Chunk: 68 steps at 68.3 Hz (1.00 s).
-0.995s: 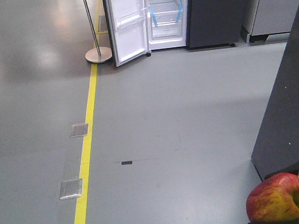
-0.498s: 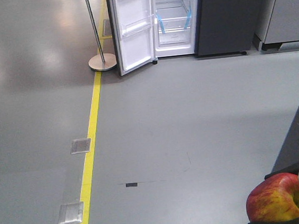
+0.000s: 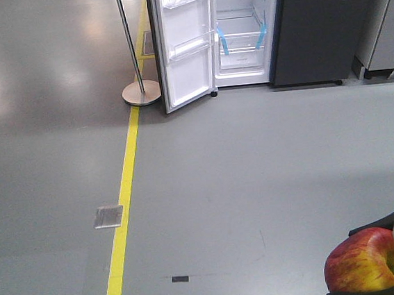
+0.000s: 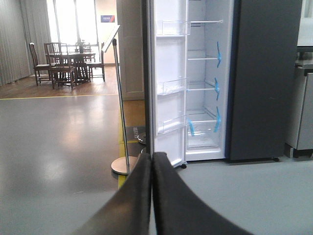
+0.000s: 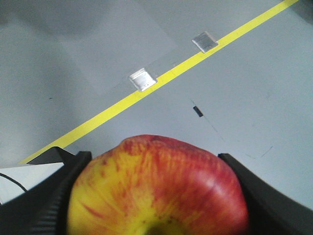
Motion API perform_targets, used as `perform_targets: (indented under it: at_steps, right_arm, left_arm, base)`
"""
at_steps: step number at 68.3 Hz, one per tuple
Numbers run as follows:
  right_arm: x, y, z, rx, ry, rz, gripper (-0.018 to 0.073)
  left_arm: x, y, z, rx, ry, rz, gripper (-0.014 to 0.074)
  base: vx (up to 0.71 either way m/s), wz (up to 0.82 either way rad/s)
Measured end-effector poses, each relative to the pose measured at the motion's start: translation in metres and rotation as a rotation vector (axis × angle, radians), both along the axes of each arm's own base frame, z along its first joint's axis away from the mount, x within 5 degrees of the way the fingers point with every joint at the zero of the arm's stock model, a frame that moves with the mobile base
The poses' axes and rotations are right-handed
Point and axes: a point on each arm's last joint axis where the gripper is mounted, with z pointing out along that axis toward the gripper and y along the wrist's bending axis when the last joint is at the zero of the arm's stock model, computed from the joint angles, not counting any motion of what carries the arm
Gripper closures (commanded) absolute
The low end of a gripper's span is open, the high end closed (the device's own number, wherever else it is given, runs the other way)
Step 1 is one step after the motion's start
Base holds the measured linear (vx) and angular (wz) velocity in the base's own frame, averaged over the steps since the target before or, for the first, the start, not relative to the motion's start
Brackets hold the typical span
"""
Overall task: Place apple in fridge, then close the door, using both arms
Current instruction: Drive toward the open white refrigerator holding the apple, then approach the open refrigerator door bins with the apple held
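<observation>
Nearest, at the bottom right of the front view: the apple [image 3: 365,267], red with yellow patches, stem dimple turned to the right, held above the floor. In the right wrist view, right gripper [image 5: 156,196] clamped on that apple, 1 black finger [image 5: 46,196] against its left flank and the other against its right. In the left wrist view, left gripper [image 4: 152,196] with its 2 black jaws pressed together, only a thin seam between them. Below both, grey floor [image 3: 256,183], crossed from near to far on the left by a yellow line [image 3: 122,203], with 2 metal floor plates [image 3: 109,216] touching the line's left edge and a small dark mark [image 3: 180,279] near its right side. Farther along the line, a silver stanchion post [image 3: 127,36] on a round base [image 3: 141,93]. At the far end, well apart from the apple, the fridge [image 3: 311,25]: dark grey outside, white inside, glass shelves marked with blue tape strips [image 3: 222,44]. Its door [image 3: 188,51] standing wide open on the left, just beside the post's base, white inner face and clear bins in plain view. Right of the fridge, a light grey cabinet [image 3: 383,18]. Farthest, past the post in the left wrist view, a dark table with chairs [image 4: 63,58] beside bright windows.
</observation>
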Motion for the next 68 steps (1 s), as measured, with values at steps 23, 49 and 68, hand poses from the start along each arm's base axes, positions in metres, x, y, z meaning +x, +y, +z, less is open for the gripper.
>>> perform_targets:
  at_steps: [23,49,68]
  right_arm:
    - [0.0000,0.0000,0.0000,0.000,0.000,0.000,0.0305]
    - [0.0000,0.0000,0.0000,0.000,0.000,0.000,0.0305]
    - [0.0000,0.0000,0.0000,0.000,0.000,0.000,0.0305]
  left_arm:
    - [0.0000,0.0000,0.0000,0.000,0.000,0.000,0.0603]
    - [0.0000,0.0000,0.0000,0.000,0.000,0.000,0.0603]
    - [0.0000,0.0000,0.0000,0.000,0.000,0.000,0.0603]
  base:
    - [0.35,0.01]
    - [0.37,0.00]
    - [0.38,0.01]
